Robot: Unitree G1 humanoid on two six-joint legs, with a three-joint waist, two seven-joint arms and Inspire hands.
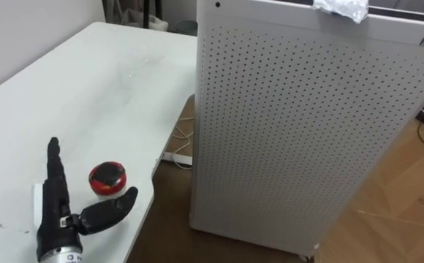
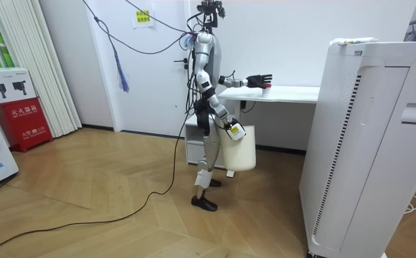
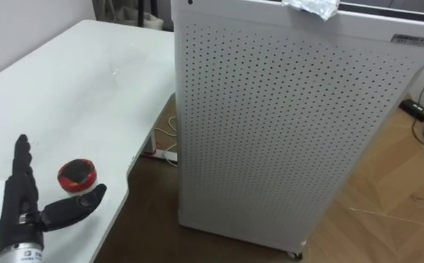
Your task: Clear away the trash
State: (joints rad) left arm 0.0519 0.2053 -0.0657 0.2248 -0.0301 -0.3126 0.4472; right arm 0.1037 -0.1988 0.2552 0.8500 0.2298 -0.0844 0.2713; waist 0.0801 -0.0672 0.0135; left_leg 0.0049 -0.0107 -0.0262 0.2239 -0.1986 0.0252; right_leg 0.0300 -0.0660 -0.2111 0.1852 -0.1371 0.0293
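Observation:
A small round red and black thing [image 1: 107, 177] [image 3: 77, 175] lies near the front edge of the white table [image 1: 88, 88]. My left hand [image 1: 55, 212] [image 3: 18, 208] hovers just beside it, fingers straight and thumb spread towards it, not touching. A crumpled whitish wrapper [image 1: 341, 8] [image 3: 311, 6] rests on top of the tall white perforated unit [image 1: 300, 131]. In the room view I stand at the table's end, left hand [image 2: 258, 80] stretched over the table. My right hand [image 2: 231, 129] hangs at my side carrying a white bucket [image 2: 240, 149].
The perforated unit [image 2: 366, 143] stands on the wood floor right beside the table, leaving a narrow gap with white cables [image 1: 177, 155] on the floor. A red box [image 2: 21, 107] and a curtain stand at the room view's left.

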